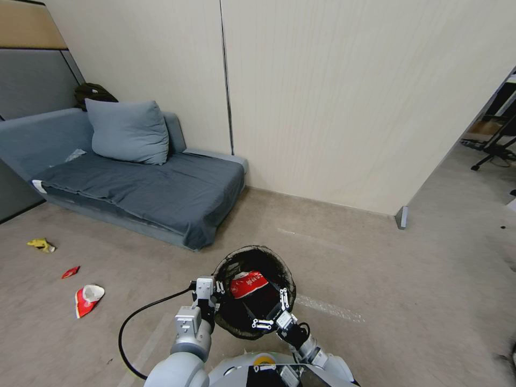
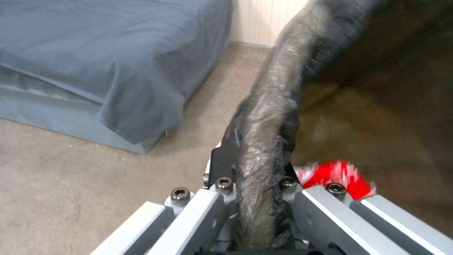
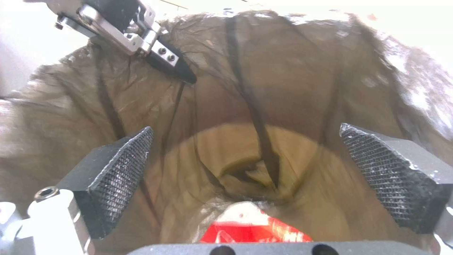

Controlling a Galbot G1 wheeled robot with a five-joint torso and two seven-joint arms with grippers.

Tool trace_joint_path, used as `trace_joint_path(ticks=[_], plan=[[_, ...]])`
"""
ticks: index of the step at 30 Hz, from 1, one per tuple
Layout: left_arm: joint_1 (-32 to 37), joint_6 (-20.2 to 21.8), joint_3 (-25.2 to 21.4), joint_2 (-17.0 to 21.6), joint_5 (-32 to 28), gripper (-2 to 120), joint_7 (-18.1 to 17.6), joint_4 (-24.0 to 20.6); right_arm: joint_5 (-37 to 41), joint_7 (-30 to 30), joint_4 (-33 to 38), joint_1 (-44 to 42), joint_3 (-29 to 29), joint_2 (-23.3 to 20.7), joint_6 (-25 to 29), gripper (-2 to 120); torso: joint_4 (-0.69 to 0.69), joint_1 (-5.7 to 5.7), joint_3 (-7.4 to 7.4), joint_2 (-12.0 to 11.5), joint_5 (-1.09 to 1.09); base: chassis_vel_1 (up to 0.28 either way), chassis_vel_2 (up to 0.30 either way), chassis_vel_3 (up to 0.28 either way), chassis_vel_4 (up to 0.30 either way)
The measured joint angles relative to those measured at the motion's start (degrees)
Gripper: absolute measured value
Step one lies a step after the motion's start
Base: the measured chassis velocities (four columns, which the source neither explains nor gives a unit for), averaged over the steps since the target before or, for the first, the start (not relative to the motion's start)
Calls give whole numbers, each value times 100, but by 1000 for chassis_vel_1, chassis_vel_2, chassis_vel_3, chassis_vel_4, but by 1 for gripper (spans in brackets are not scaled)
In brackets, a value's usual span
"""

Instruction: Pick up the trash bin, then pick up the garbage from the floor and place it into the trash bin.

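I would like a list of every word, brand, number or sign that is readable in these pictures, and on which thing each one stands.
No text can be read with certainty.
Red wrapper inside the trash bin: white print, too blurred to read.
Red-and-white wrapper on the floor: too small to read.
Small red scrap: no readable print.
Yellow wrapper: no readable print.
Left tool and right tool: no labels legible.

A grey sofa [image 1: 145,188] with cushion [image 1: 128,130] stands against pale panelled walls [image 1: 344,97].
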Motion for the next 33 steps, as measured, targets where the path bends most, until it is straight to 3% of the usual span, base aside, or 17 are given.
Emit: trace_joint_path(ticks=[5, 16, 20, 26, 33], plan=[[-4, 0, -10, -3, -10, 0, 3, 8, -11, 30, 139, -21, 8, 2, 10, 99, 0, 0, 0, 0, -1, 0, 0, 0, 0], [-3, -31, -56, -24, 0, 0, -14, 61, -81, 620, 1852, 8, 243, 215, -117, 100, 0, 0, 0, 0, -1, 0, 0, 0, 0], [-7, -45, -57, -30, -5, 0, -31, 73, -8, 777, 2052, 26, 345, 284, -188, 100, 0, 0, 0, 0, -1, 0, 0, 0, 0], [-3, -143, -182, -40, -101, 0, -87, 78, -198, 1982, 2296, -350, 641, 728, -593, 100, 0, 0, 0, 0, -1, 0, 0, 0, 0], [-11, -213, -209, -27, -123, 0, -137, 119, -459, 2557, 2240, -537, 834, 994, -754, 100, 0, 0, 0, 0, -1, 0, 0, 0, 0]])
